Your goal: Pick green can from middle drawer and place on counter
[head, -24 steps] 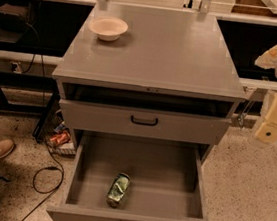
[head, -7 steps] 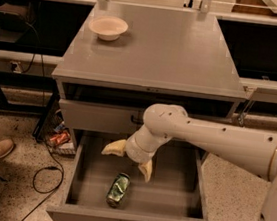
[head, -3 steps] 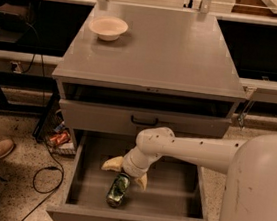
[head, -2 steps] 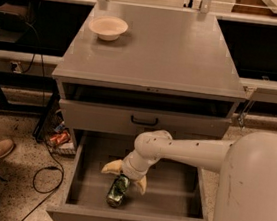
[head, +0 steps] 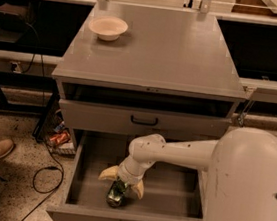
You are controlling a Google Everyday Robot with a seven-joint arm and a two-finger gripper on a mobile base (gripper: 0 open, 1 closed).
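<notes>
Gripper, lower centre of frame, hung wide open and empty, fingers astride the green can lying near the front wall of the middle drawer. Risk: an off-centre closure on the round can could roll or squeeze it free.

My hand is in the grey metal middle drawer, straddling the small green aluminium can near its front — the cream round bowl sits back-left on the flat grey table.
</notes>
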